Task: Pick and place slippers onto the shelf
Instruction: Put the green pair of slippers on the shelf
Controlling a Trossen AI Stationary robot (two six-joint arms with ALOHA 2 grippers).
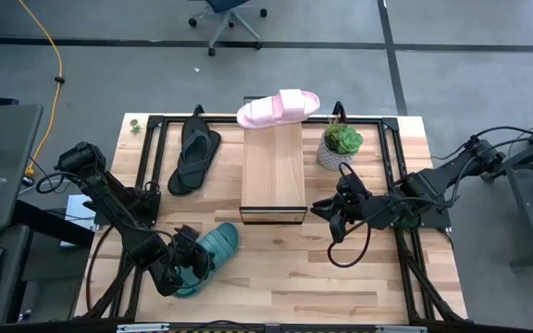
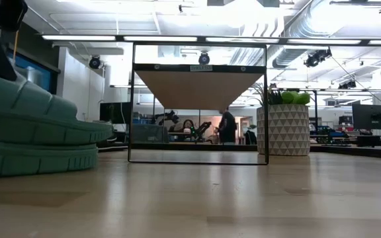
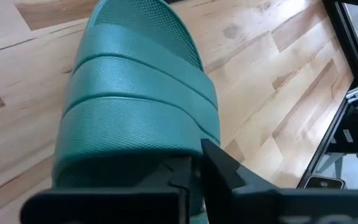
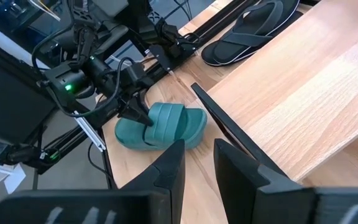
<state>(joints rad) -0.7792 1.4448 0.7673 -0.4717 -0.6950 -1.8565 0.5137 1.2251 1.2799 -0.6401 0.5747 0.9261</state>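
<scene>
1. High view: the left gripper (image 1: 181, 261) sits at the near-left of the bench (image 1: 378, 287), its fingers closed down on the strap end of the teal-green slide (image 1: 213, 250), which lies flat on the bench just short of the shelf (image 1: 273, 176).
2. The pink slide (image 1: 278, 107) rests across the shelf's far end, overhanging both sides; the black flip-flop (image 1: 193, 155) lies on the bench left of the shelf.
3. The right gripper (image 1: 327, 215) waits beside the shelf's near-right corner, fingers partly apart and holding nothing.
4. Risk: the left wrist view shows only a thin pinch on the ribbed strap's edge, so the soft slide may droop or twist out during a lift.
5. Risk: the shelf top stands well above the bench, as the low view shows; a low carry would likely knock the slide against the black frame.
6. Nearby: a potted plant (image 1: 340, 144) stands just right of the shelf's far half, and the waiting right arm crowds the near-right corner, so approaching from the left looks clearer.
</scene>
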